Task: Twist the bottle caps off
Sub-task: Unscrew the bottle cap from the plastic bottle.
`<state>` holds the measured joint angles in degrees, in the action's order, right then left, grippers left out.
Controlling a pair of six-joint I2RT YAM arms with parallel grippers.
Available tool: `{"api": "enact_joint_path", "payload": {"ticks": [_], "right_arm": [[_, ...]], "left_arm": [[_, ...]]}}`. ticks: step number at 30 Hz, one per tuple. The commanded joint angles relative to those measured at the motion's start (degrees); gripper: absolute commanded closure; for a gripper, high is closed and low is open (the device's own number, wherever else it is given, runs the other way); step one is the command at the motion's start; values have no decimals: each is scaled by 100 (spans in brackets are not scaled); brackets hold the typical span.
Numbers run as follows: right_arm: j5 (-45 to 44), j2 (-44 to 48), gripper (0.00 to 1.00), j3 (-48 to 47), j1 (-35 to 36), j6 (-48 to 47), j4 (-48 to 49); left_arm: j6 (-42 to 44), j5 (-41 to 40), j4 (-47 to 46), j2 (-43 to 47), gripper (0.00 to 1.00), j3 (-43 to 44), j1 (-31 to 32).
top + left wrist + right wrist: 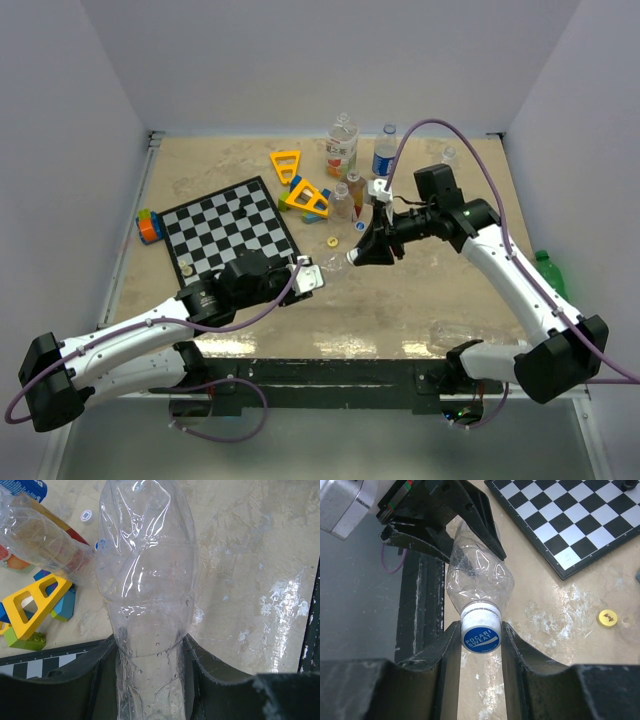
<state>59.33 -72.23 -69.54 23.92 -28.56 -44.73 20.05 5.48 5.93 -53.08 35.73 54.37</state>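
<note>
Top view: the bottle (333, 266) is held sideways between the left gripper (312, 274) and right gripper (356, 258), just off the chessboard's (230, 232) corner. Left wrist: its clear body is pinched by the left fingers (95, 680). Right wrist: the blue cap (481, 630) is clamped tight by the right fingers (445, 670).

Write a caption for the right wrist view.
Right gripper clamps the blue Pocari Sweat cap of a clear bottle the left gripper holds.

Bright, seemingly overhead light; glare on tabletop (285, 592).
</note>
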Motion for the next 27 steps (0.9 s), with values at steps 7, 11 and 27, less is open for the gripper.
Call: {"api": "enact_joint_path", "payload": {"ticks": [7, 11, 27], "right_arm": [[-34, -354, 100, -702, 51, -3461, -1793], [-422, -169, 100, -649, 86, -4832, -1794], [-976, 604, 100, -95, 121, -9395, -1820]], "left_arm": [[-116, -55, -110, 96, 100, 5, -40], [-116, -64, -119, 96, 100, 13, -32], [-98, -29, -128, 78, 100, -4, -40]]}}
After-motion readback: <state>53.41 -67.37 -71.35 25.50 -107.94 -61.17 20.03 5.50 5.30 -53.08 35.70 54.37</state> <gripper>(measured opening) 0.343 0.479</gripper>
